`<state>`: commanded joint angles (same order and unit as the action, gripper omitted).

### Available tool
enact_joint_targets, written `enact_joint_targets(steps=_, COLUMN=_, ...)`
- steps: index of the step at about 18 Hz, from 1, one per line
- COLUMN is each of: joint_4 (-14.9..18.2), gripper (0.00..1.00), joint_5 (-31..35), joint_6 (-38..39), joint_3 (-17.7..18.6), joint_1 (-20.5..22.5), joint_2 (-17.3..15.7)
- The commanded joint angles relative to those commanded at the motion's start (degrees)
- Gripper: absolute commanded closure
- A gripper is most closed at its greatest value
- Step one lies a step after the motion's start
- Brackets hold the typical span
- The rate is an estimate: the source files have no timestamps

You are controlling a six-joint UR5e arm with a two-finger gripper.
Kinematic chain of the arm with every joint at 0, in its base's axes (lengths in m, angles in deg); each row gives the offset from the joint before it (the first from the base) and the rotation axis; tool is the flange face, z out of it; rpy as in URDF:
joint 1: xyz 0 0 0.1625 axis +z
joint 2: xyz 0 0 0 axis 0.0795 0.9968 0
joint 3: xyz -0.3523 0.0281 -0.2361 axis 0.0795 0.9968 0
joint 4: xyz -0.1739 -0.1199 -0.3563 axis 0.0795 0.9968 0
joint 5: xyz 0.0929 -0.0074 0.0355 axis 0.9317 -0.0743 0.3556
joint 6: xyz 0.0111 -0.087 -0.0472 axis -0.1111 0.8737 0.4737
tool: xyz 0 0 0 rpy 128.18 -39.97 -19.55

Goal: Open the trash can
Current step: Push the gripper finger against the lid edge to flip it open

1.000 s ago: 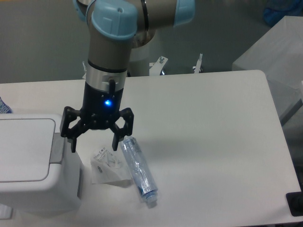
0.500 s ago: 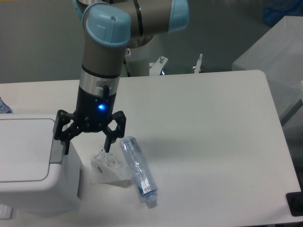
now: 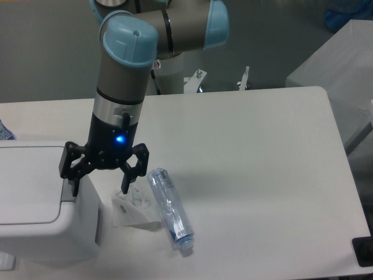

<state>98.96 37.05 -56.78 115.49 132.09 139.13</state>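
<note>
- Trash can (image 3: pixel 35 201): lower left of frame, on the counter (image 3: pixel 250 163); lid down.
- Judged rigid, light plastic; press the grey tab (image 3: pixel 68 189), no grasp needed.
- Hand (image 3: pixel 99 184): fingers spread wide, empty, above the tab.

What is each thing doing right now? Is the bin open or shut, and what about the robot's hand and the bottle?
trash can: lid down, shut.
gripper: jaws spread open, holding nothing, one finger over the bin's right rim.
clear plastic bottle: lying on its side on the table.
crumpled white wrapper: lying flat on the table beside the bottle.
</note>
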Motion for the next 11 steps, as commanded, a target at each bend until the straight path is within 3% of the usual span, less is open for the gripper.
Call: enact_joint_targets(steps=11, joint_4=-0.09, gripper=0.00, joint_5=0.09, joint_6=-0.09, joint_3=1.32, joint_1=0.00, joint_2=-0.44)
